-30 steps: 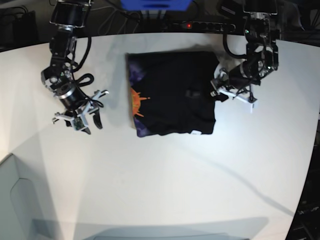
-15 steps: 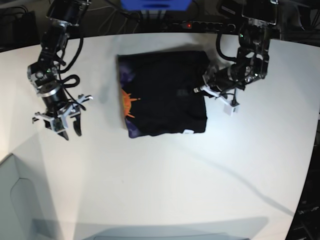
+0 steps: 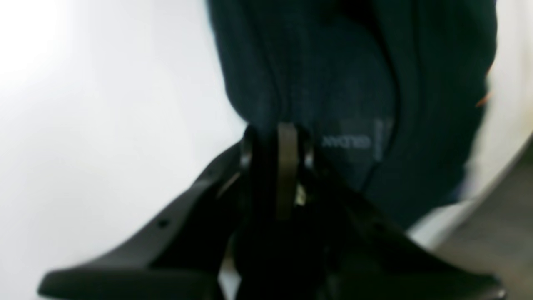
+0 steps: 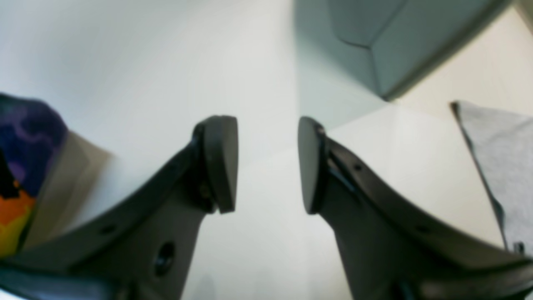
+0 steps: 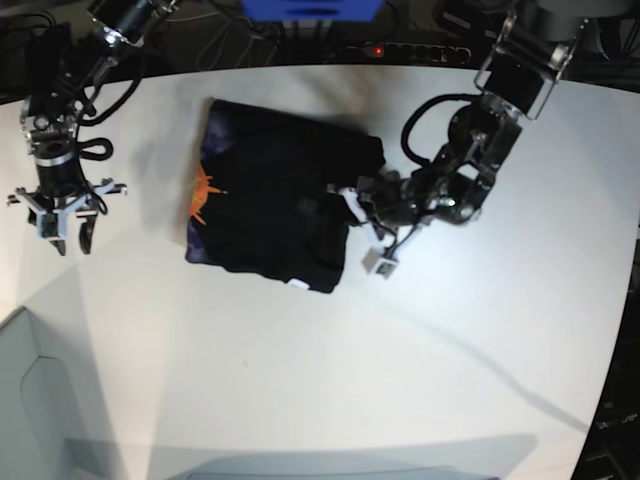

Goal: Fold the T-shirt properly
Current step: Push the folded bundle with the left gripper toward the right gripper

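The T-shirt [image 5: 275,205] lies folded on the white table, black with an orange sun [image 5: 203,190] and purple print at its left edge. My left gripper [image 5: 352,207] is at the shirt's right edge. In the left wrist view its fingers [image 3: 287,146] are shut on a fold of black T-shirt [image 3: 333,75] cloth beside a small dark label [image 3: 354,141]. My right gripper [image 5: 65,232] hangs open over bare table, well left of the shirt. The right wrist view shows that right gripper [image 4: 268,162] with nothing between its pads, and the T-shirt's [image 4: 25,133] printed corner at far left.
A power strip [image 5: 400,50] with a red light and cables runs along the table's back edge, beside a blue object [image 5: 310,8]. A grey box [image 5: 25,400] stands at the front left corner. A grey cloth [image 4: 499,166] shows at the right wrist view's right.
The left gripper shut on the shirt's right edge and moved left, sliding the whole shirt leftward and skewing it. The right arm drew back to the far left.
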Controlling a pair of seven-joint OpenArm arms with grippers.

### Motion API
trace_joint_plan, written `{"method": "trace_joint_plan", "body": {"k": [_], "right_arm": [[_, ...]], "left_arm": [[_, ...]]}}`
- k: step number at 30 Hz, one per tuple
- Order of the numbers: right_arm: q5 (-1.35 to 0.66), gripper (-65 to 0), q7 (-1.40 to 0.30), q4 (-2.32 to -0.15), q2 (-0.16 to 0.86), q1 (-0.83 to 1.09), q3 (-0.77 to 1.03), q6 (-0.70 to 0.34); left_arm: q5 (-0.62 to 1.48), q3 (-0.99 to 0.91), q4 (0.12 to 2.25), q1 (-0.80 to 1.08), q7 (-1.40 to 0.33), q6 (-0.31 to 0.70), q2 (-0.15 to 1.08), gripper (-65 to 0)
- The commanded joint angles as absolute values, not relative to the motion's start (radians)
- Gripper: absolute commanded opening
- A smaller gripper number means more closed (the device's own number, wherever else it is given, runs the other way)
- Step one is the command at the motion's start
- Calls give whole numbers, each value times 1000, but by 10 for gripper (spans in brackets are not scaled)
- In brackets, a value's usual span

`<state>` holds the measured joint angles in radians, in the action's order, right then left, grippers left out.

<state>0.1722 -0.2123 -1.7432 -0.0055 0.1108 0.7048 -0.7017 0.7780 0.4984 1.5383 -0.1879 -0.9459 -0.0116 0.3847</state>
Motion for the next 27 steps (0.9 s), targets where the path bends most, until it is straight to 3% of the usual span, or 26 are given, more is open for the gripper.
{"method": "trace_joint_plan", "body": {"k": [1, 4, 9, 19, 27], "right_arm": [[154, -404, -183, -1764, -12, 101, 720, -698], [154, -404, -183, -1765, -33, 101, 773, -698], [154, -404, -183, -1799, -64, 110, 817, -698], [154, -404, -183, -1886, -120, 147, 817, -698], [154, -404, -183, -1893, -150, 162, 823, -698]], "left_arm": [[734, 541, 1540, -231, -938, 19, 384, -650], [533, 679, 1501, -308, -935, 99, 341, -650], [231, 707, 1395, -344, -848, 173, 234, -650], [-268, 717, 987, -452, -443, 456, -21, -650], [-394, 719, 891, -536, -430, 605, -147, -650]]}}
